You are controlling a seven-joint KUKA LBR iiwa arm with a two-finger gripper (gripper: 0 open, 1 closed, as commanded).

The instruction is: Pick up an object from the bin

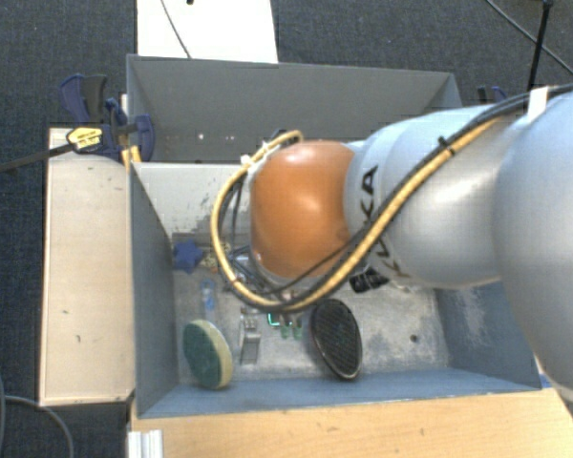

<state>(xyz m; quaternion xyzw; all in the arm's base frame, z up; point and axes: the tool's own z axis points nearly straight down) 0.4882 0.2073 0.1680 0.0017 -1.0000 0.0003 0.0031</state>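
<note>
The arm (477,198) comes into the grey bin (153,284) from 3 o'clock, and its orange cover (301,208) hangs over the middle of the floor. A yellowish cable (231,256) loops around this cover. Below the cover, the gripper (265,305) is low over the floor, a little toward 7 o'clock from the centre. The cover hides most of it, so I cannot tell if it is released or clenched, and I see nothing grasped in it.

Nearest to the gripper are a small grey piece (249,340), just at its 6 o'clock, and some green bits (286,327) at its 5 o'clock. A round disc (207,354) with green face and pale rim leans at 7 o'clock in the bin, near the front wall. A black oval mesh thing (336,337) lies at 5 o'clock from the gripper. A blue lump (186,254) sits at 10 o'clock by the left wall, and a small blue piece (208,301) lies between it and the disc.
</note>
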